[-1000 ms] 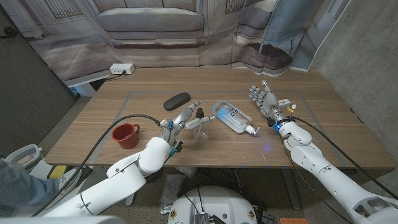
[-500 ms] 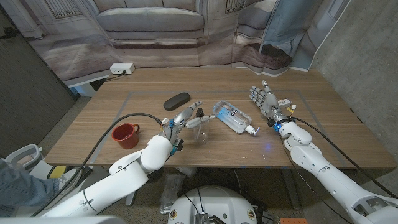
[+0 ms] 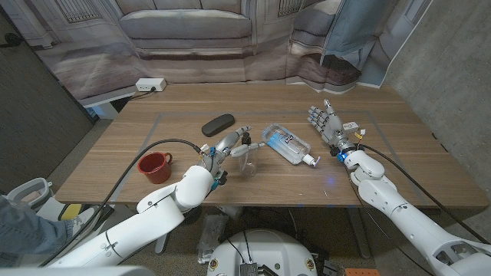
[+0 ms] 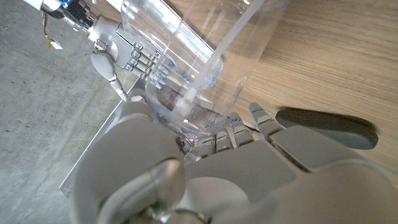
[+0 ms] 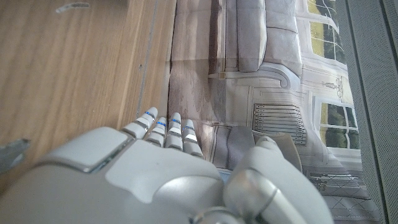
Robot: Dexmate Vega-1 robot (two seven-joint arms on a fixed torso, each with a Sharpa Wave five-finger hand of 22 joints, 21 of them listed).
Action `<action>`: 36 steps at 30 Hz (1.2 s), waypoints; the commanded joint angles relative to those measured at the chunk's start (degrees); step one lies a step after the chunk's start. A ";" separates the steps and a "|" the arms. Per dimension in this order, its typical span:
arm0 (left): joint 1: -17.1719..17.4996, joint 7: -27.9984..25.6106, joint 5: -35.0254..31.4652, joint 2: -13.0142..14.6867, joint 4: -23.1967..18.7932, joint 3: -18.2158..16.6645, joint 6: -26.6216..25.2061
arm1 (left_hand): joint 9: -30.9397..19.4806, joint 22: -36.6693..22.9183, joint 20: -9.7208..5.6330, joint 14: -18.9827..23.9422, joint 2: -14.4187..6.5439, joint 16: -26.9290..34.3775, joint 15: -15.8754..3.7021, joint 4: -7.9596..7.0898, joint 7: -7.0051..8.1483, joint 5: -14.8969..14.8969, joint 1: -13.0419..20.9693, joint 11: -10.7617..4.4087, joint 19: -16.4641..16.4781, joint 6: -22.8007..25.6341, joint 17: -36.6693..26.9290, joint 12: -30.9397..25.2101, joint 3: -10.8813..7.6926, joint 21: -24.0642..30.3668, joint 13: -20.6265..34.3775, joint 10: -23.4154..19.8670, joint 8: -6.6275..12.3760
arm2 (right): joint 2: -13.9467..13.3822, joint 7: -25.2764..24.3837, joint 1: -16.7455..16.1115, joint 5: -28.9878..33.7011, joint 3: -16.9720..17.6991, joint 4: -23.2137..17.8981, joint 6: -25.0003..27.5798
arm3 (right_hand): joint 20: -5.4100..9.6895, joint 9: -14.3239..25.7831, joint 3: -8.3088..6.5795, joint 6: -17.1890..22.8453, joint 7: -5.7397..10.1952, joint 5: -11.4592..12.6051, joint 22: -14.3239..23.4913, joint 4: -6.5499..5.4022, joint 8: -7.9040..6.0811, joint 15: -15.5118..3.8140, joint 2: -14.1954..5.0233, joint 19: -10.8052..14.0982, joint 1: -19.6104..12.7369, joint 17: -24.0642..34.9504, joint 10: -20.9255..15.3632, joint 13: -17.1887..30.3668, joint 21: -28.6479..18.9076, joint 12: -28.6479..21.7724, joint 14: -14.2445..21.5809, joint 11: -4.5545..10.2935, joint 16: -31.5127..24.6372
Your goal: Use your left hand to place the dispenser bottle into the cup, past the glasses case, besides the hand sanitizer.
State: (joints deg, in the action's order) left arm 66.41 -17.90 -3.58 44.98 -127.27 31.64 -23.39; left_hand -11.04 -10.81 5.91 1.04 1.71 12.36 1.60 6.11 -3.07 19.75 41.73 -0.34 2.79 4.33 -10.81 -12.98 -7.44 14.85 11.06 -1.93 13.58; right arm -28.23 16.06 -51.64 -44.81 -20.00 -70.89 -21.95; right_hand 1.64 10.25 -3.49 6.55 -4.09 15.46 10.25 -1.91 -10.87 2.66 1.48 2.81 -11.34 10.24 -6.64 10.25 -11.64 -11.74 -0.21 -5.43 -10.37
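Here the left hand [image 3: 229, 143] sits near the middle of the wooden table [image 3: 115, 149], its fingers open beside a clear dispenser bottle [image 3: 247, 152] that stands on the wood. In the left wrist view the same bottle [image 4: 199, 74] is plainly see-through, with a pale dip tube running down inside it, and the fingers [image 4: 239, 134] are held open beside it. I can make out no writing on it.

Just beyond that hand lies the dark glasses case [image 3: 218, 123], flat on the table; it also turns up in the left wrist view as a dark oblong [image 4: 326, 126]. To the robot's left of the hand, well apart, stands the red cup [image 3: 155, 166], upright with its handle toward the hand. On the other side, near the bottle, the hand sanitizer [image 3: 287, 145] lies on its side, a clear bottle with a blue-and-white label and a white pump; the print is too small to read.

The right hand [image 3: 328, 123] is over at the robot's right part of the table, fingers spread and holding nothing, touching none of the objects.

A faint rectangular outline is marked on the tabletop. At the far edge sits a white power strip [image 3: 150, 84]. Behind the table hangs a printed backdrop [image 3: 192, 38] picturing a grey sofa and panelled walls.
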 commanded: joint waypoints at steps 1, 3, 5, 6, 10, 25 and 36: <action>-0.32 -1.17 -0.11 -0.38 -0.57 0.68 -2.10 | -0.27 -0.30 0.16 1.48 -0.70 0.51 -0.38 0.57 0.08 0.20 1.81 -0.20 1.49 1.58 -0.23 -0.74 -0.80 0.76 0.32 -1.33 0.61 | 0.36 0.32 0.30 0.02 -0.09 0.45 -0.22 | -0.16 0.34 -0.02 0.06 0.35 0.09 0.21 0.11 -0.18 0.23 -0.56 0.33 -0.34 0.21 0.09 0.24 0.11 -0.11 0.28 0.07 -0.31; -0.32 -1.52 -0.22 -0.54 -0.73 0.76 -2.63 | -0.30 -0.36 0.15 2.31 -1.33 0.61 -0.64 1.15 0.14 0.06 3.32 -0.49 2.29 2.73 -0.27 -0.97 -1.43 1.00 0.36 -2.32 0.90 | 0.43 0.36 0.41 0.01 -0.12 0.49 -0.18 | -0.19 0.34 -0.01 0.07 0.35 0.09 0.21 0.12 -0.19 0.25 -0.57 0.33 -0.35 0.21 0.09 0.24 0.11 -0.12 0.24 0.03 -0.29; -0.47 -1.28 -0.01 -0.51 -1.19 0.81 -3.60 | -0.34 -0.41 0.18 4.91 -1.73 1.23 -0.99 1.80 0.39 -0.33 5.10 -1.16 4.04 4.14 -0.36 -1.51 -2.01 1.54 0.44 -4.47 1.16 | 0.47 0.38 0.47 -0.12 -0.13 0.41 0.01 | -0.19 0.34 0.00 0.04 0.35 0.08 0.21 0.13 -0.18 0.23 -0.59 0.28 -0.35 0.21 0.16 0.24 0.13 -0.09 0.24 0.08 -0.29; -0.64 -0.98 0.10 -0.41 -1.45 0.87 -4.23 | -0.36 -0.42 0.58 5.75 -1.78 1.38 -1.31 1.99 0.74 -0.51 5.68 -1.59 5.02 4.75 -0.38 -1.66 -2.16 1.87 0.46 -5.18 1.28 | 0.46 0.41 0.54 -0.04 -0.17 0.44 0.00 | -0.20 0.34 0.00 0.04 0.34 0.08 0.21 0.13 -0.18 0.25 -0.60 0.29 -0.35 0.21 0.14 0.24 0.13 -0.10 0.24 0.08 -0.29; -1.61 -0.27 0.07 -0.38 -2.16 1.59 -6.78 | -0.38 -0.43 1.62 8.35 -1.81 1.89 -2.05 2.31 1.05 -1.08 7.08 -2.07 7.34 6.09 -0.47 -2.37 -2.47 2.60 0.54 -8.07 1.45 | 0.55 0.62 0.73 0.00 -0.24 0.62 -0.06 | -0.24 0.35 0.02 0.04 0.35 0.07 0.21 0.15 -0.18 0.27 -0.63 0.30 -0.36 0.21 0.13 0.24 0.13 -0.10 0.19 0.06 -0.27; -2.67 -0.99 0.71 -0.57 -2.35 2.46 -8.14 | -0.55 -0.48 4.40 15.33 -3.56 2.94 -3.24 2.97 1.86 -4.10 13.17 -3.33 20.63 10.77 -1.07 -2.65 -4.74 7.28 0.91 -13.39 1.94 | 0.39 0.41 0.63 -0.13 -0.09 0.18 0.25 | -0.49 0.35 0.07 0.04 0.35 0.05 0.22 0.21 -0.18 0.30 -0.70 0.24 -0.41 0.20 0.15 0.24 0.17 -0.11 0.14 0.13 -0.25; -3.03 -2.23 0.59 -1.17 -2.76 2.95 -9.80 | -0.83 -0.47 3.35 20.34 -5.93 4.49 -3.63 3.15 2.48 -6.94 18.21 -4.31 26.01 15.08 -2.23 -3.30 -7.32 9.28 1.45 -17.08 3.01 | 0.20 0.56 0.77 0.12 -0.26 0.05 0.33 | -0.55 0.35 0.09 0.03 0.32 0.03 0.22 0.25 -0.18 0.31 -0.76 0.22 -0.45 0.20 0.19 0.24 0.18 -0.10 0.13 0.26 -0.25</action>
State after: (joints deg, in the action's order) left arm 63.77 -19.24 -3.04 44.27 -129.65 34.10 -31.41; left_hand -11.61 -11.06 9.48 19.97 -2.08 16.27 -1.84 9.33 -0.87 13.39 56.92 -4.38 27.68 18.03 -12.61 -15.72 -13.86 23.40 12.14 -17.70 16.02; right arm -27.84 16.56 -51.01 -44.90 -20.15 -70.64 -21.77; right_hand 1.64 10.25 -3.49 6.55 -4.09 15.46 10.25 -1.91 -10.87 2.66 1.19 2.81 -11.64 10.24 -6.42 10.25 -11.64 -11.74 -0.21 -5.22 -10.37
